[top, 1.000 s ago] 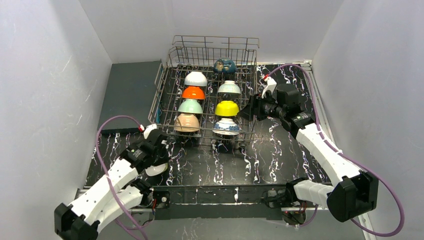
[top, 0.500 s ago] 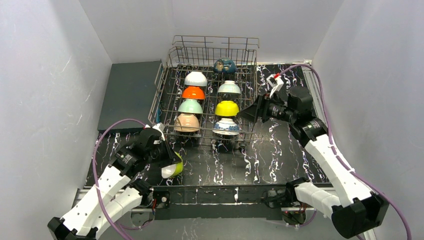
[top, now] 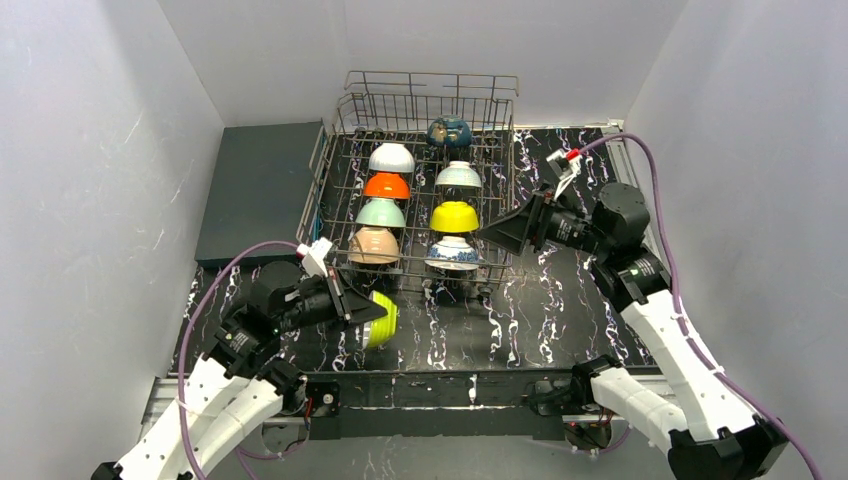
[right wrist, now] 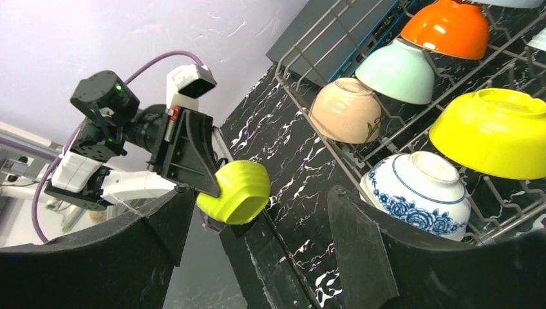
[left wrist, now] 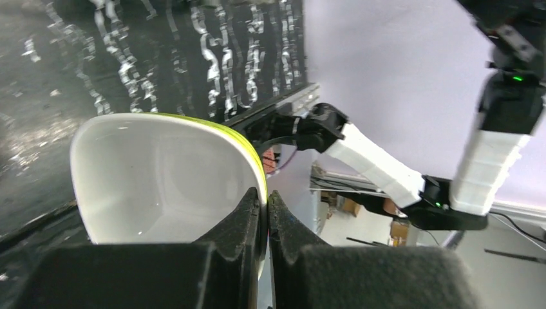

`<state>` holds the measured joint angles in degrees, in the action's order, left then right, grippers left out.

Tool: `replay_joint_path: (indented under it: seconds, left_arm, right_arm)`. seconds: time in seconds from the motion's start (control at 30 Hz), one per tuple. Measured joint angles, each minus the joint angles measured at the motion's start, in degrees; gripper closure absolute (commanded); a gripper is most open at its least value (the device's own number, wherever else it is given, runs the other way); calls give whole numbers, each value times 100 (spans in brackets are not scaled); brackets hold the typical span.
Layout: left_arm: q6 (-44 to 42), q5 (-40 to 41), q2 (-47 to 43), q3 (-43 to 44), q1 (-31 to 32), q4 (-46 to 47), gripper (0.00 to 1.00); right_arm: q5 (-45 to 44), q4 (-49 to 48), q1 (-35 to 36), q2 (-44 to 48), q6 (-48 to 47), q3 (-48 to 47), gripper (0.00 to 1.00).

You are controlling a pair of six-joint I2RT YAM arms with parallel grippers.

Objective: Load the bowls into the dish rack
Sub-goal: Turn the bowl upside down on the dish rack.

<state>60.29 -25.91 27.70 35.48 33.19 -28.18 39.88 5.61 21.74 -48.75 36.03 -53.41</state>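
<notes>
My left gripper (top: pixel 358 308) is shut on the rim of a lime green bowl (top: pixel 384 318), white inside (left wrist: pixel 161 187), held on its side above the table's front, near the dish rack's (top: pixel 335 135) front left corner. The silver wire rack holds several bowls upside down: white (top: pixel 391 157), orange (top: pixel 386 185), mint green (top: pixel 381 213) and peach-tan (top: pixel 374 245) in the left row; dark blue (top: pixel 450 131), pale (top: pixel 459 175), yellow (top: pixel 454 216) and blue-and-white (top: pixel 451 253) in the right row. My right gripper (top: pixel 492 233) is open and empty beside the rack's right side.
A flat dark grey slab (top: pixel 262 185) lies left of the rack. The black marbled table (top: pixel 560 310) has a metal rail along its front edge. White walls close in on three sides. In the right wrist view the lime bowl (right wrist: pixel 237 191) hangs above the table.
My left gripper has lifted the lime green bowl from the front left of the table and carried it right, toward the rack. My right arm has drawn back and up.
</notes>
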Motion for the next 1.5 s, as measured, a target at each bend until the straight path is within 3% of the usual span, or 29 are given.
replay_joint_path:
  seconds: [0.23,0.37,0.6,0.73,1.13,1.5]
  left_arm:
    - [402,-575,505,334,0,1434,100]
    - [455,-1003,1392,909,0,2308,100]
    - [116,-1257,2758,2159,-11,2949,100]
    - [13,-1215,3252,2437,-74,3340,100]
    - [396,-275,4723,2376,-802,4446,100]
    - [170,304,6354,3504,-1606,5071,100]
  right_arm:
    - [369,-564,0,-557,83,7,14]
    - [555,-1067,0,-798,146,13,12]
    - [866,-2249,0,-1246,439,142,9]
    - [973,-2730,0,-1565,542,186,9]
    - [229,-2734,-9,-1978,402,317,8]
    - [-376,-2184,-35,-2039,-216,426,2]
